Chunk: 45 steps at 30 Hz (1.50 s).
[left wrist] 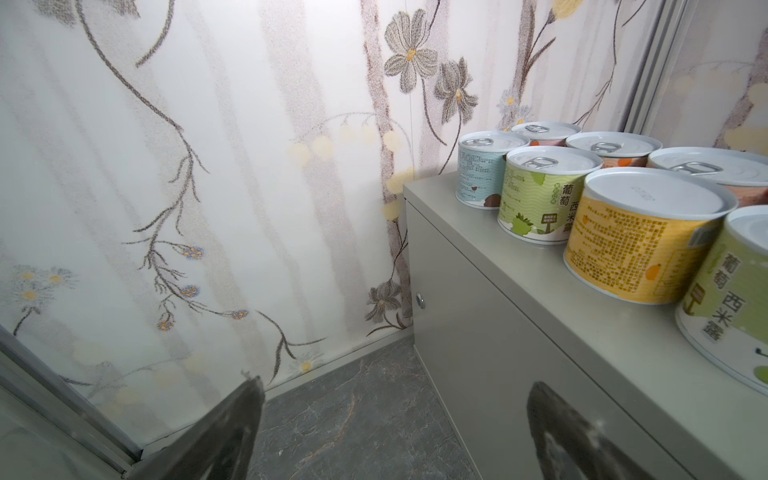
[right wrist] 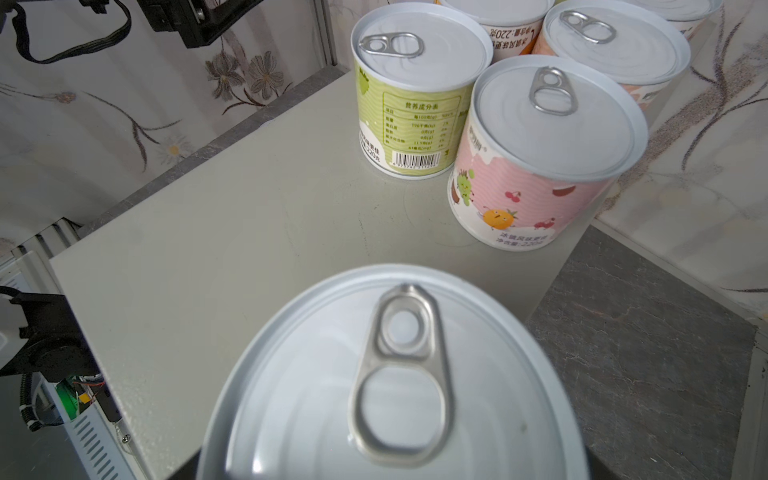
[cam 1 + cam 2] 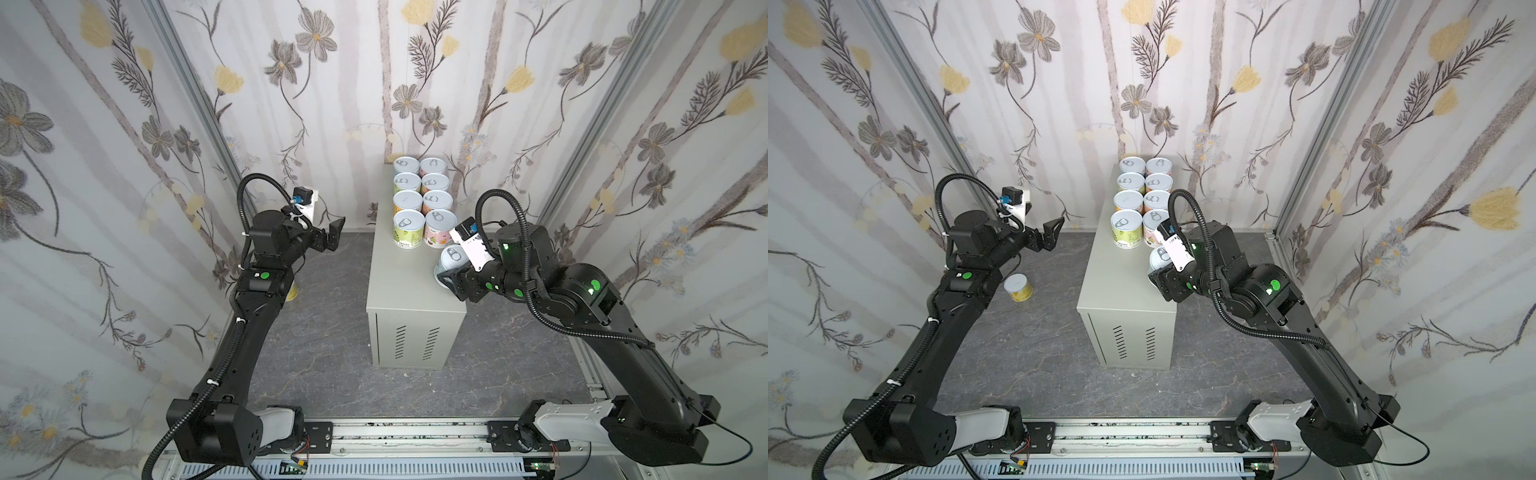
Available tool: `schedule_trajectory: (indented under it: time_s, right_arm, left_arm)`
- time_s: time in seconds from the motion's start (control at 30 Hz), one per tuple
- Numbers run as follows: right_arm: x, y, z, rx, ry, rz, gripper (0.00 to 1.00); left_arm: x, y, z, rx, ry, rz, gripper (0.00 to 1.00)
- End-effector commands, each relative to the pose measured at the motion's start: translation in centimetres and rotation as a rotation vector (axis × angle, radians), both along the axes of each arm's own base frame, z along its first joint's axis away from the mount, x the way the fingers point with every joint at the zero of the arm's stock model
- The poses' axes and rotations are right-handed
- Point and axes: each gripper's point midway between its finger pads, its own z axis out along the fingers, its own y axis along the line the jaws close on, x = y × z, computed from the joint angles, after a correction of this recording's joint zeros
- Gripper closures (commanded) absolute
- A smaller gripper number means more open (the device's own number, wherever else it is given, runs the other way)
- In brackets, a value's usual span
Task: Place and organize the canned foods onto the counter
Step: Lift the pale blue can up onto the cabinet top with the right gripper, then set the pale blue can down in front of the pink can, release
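Note:
The counter (image 3: 399,286) (image 3: 1113,282) is a pale grey-beige cabinet standing mid-floor. Several canned foods stand in two columns at the back of its top, the nearest being a green tin (image 3: 408,228) (image 2: 411,108) and a pink tin (image 3: 439,228) (image 2: 536,166). My right gripper (image 3: 448,277) (image 3: 1159,277) is shut on another tin (image 3: 451,257) (image 3: 1160,258) (image 2: 390,386), tilted, by the top's right edge, just in front of the pink tin. Its lid hides the fingers in the right wrist view. My left gripper (image 3: 336,232) (image 3: 1054,232) (image 1: 395,436) hangs open and empty left of the counter. A yellow tin (image 3: 1018,289) stands on the floor beside the left arm.
Floral walls close in on the left, back and right, with aluminium posts (image 3: 199,104) in the corners. The dark marbled floor (image 3: 324,374) surrounds the counter. The arms' base rail (image 3: 395,436) runs along the front. The counter's front face has vent slits (image 3: 415,343).

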Motion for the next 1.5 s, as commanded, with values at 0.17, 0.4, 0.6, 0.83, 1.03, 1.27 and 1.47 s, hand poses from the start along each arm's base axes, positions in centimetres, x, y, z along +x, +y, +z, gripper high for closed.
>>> schedule_trajectory:
  time_s: [0.17,0.4,0.6,0.83,1.03,1.27,1.47]
  right_arm:
    - [1.7,1.4,-0.1,-0.007,-0.038,0.007,0.55]
    - [2.4,1.6,-1.2,-0.030,-0.018,-0.003,0.49]
    - [2.4,1.5,-1.5,-0.030,-0.007,-0.014,0.36]
    - [2.5,1.3,-2.0,-0.039,-0.002,-0.024,0.25]
    - [2.5,1.2,-2.1,-0.036,-0.007,-0.025,0.18]
    - [2.3,1.2,-2.3,-0.028,-0.012,-0.020,0.16]
    - [1.5,0.2,-2.1,0.039,-0.071,-0.036,0.00]
  left_arm:
    - [-0.3,0.1,0.6,0.023,-0.027,0.003,0.00]
    - [-1.1,0.5,1.4,0.036,-0.059,0.019,0.00]
    - [-1.4,0.6,1.4,0.040,-0.063,0.022,0.00]
    - [-1.7,0.5,1.4,0.035,-0.066,0.020,0.00]
    - [-1.9,0.6,1.7,0.037,-0.072,0.024,0.00]
    - [-1.9,0.6,1.8,0.036,-0.070,0.020,0.00]
    - [-1.9,0.5,2.0,0.031,-0.079,0.019,0.00]
